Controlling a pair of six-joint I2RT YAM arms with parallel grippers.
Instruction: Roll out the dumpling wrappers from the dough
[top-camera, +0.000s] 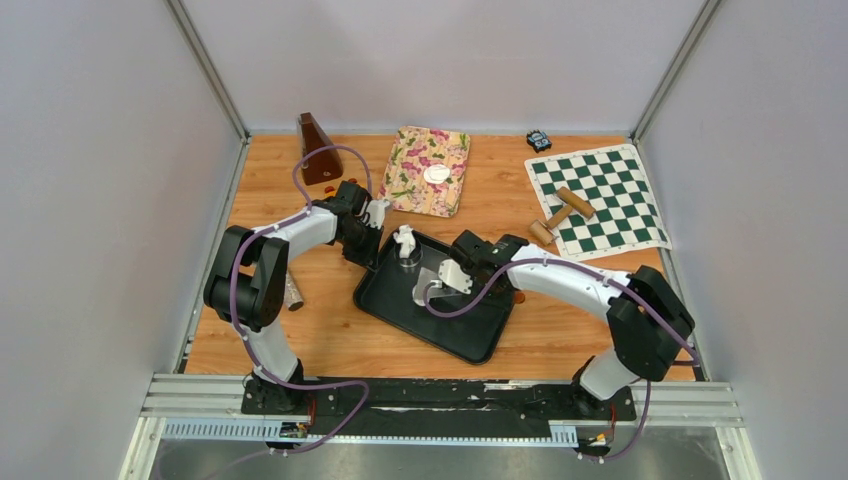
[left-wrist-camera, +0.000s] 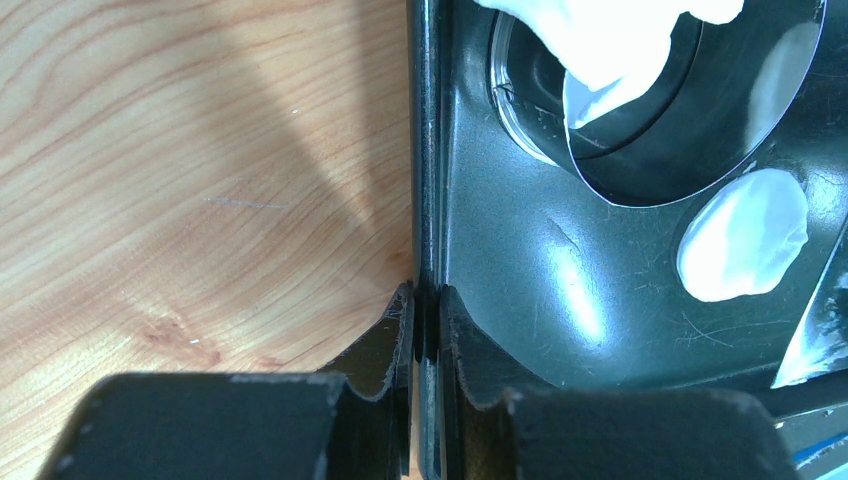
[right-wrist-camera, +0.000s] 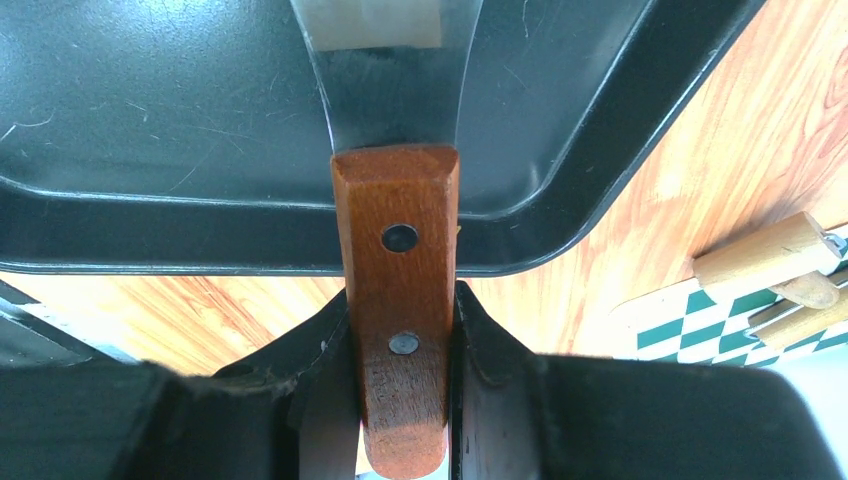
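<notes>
Left claw (left-wrist-camera: 426, 297) nearly closed, pinching the upright rim of the black tray (left-wrist-camera: 500, 300), one finger outside over the table (left-wrist-camera: 200, 200) and one inside. Ahead of it and to its right, on the tray floor, lies one white dumpling wrapper (left-wrist-camera: 742, 235), just beside the ring cutter (left-wrist-camera: 660, 150) that has a lump of dough (left-wrist-camera: 610, 50) in it; the wrapper's outline looks slightly uneven, possibly from the angle. Right claw (right-wrist-camera: 400, 300) clamped narrow on the wooden handle (right-wrist-camera: 398, 220) of a scraper, whose metal blade (right-wrist-camera: 390, 90) reaches forward from the claw across the tray rim onto the floor.
</notes>
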